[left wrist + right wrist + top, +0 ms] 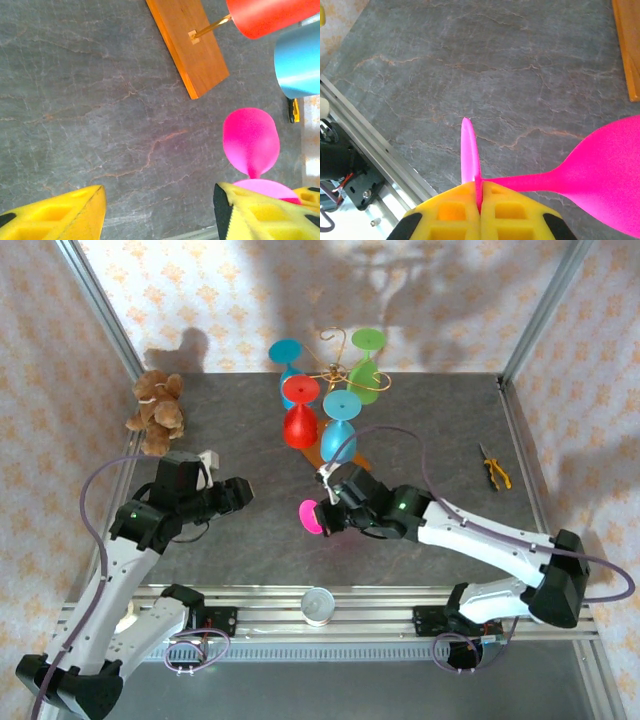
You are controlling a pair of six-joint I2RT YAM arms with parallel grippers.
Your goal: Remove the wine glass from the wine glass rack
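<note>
Progress looks well past halfway: the pink wine glass (600, 182) is off the wine glass rack (195, 55) and is held well above the grey table (230, 430), near the rack's wooden base but apart from it, on the side toward the arms. It is tipped on its side, with the stem roughly level and the bowl pointing away from the fingers. The right gripper (480, 195) has it by the foot: the yellow jaws are pressed together on the thin pink disc, and the stem runs out sideways to the bowl. No part of the glass touches the tabletop; it hangs well clear. The left gripper (159, 202) hovers near the glass, on its left, with its jaws well apart, holding nothing, and bare table showing between them. Behind, the rack carries four others hanging bowl-down from its gold arms: a red glass (299, 427), a blue glass (338, 438), a teal glass (287, 352) and a green glass (368, 341). Further out, a teddy bear (155, 412) lies at the far left of the table, pliers (494, 468) lie at the right, and a small round tin (318, 605) sits on the rail between the arm bases. By my reading the lifting-off is done. What remains is to set the pink glass down steadily and let go, which a grip on the foot alone makes somewhat delicate.
</note>
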